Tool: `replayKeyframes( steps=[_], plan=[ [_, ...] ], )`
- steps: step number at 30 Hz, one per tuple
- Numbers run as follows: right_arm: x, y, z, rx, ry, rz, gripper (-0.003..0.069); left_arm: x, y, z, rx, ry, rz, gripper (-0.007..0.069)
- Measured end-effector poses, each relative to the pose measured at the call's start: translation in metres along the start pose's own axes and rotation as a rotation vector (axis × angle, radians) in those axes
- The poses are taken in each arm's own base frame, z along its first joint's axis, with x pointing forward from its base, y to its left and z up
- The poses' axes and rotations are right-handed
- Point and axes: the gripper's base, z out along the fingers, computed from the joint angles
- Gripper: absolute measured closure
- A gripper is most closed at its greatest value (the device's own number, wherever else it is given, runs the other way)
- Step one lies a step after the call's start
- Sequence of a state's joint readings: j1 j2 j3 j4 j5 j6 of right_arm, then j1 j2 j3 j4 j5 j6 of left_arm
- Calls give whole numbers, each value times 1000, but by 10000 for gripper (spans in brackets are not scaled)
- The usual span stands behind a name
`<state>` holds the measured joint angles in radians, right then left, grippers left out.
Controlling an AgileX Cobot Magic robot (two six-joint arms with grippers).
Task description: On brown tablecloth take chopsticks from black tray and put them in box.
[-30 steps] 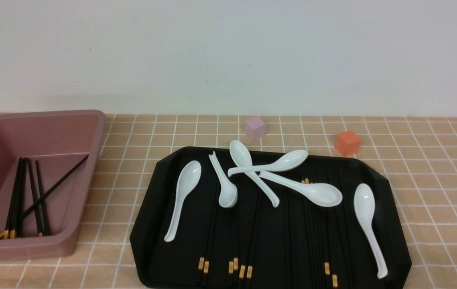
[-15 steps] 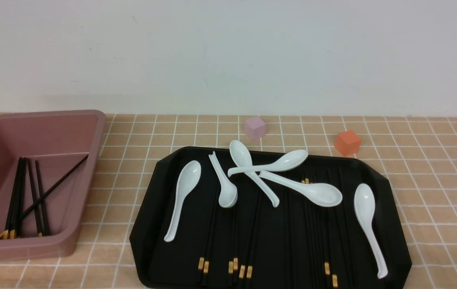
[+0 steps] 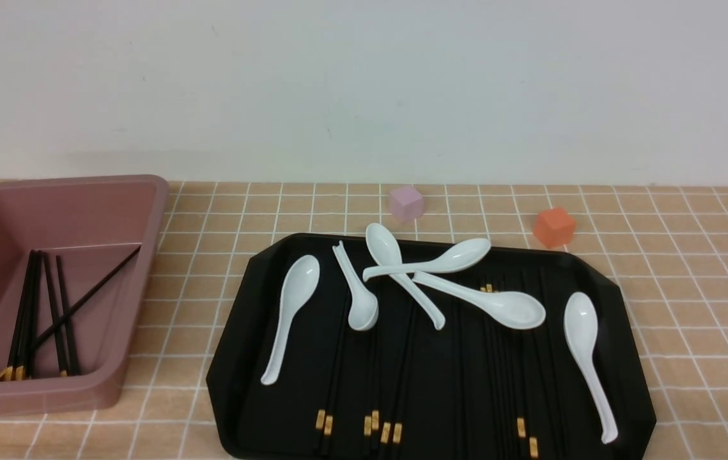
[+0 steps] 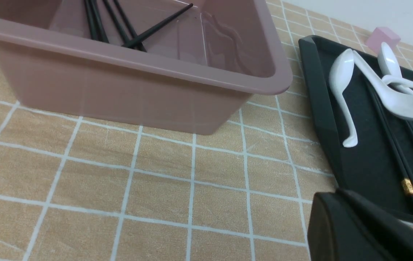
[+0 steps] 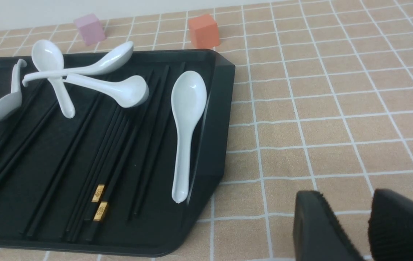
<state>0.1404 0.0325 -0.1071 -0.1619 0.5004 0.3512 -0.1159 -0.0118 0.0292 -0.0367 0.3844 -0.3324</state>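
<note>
Soft, even light is falling across all three views, bright without harsh shadows. In the front view the white wall [image 3: 364, 83] is reading slightly grey and grainy, and the white spoons [image 3: 511, 306] are glowing nearly blown out against the black tray [image 3: 236, 358], whose matte surface is swallowing the dark chopsticks [image 3: 402, 358] on it. The box [image 4: 137, 83] is showing faint wavy reflections on its inner wall in the left wrist view. The gripper fingers [image 5: 398, 224] are sitting close to the right wrist lens, looking soft and dark.
</note>
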Motion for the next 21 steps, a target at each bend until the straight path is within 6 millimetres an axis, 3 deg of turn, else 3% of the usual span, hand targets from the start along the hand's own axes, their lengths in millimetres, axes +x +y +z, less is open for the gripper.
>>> replayKeyframes(
  steps=[21],
  plan=[
    [0,0,0,0,0,0,419,0,0,0,0,0,1,587]
  ],
)
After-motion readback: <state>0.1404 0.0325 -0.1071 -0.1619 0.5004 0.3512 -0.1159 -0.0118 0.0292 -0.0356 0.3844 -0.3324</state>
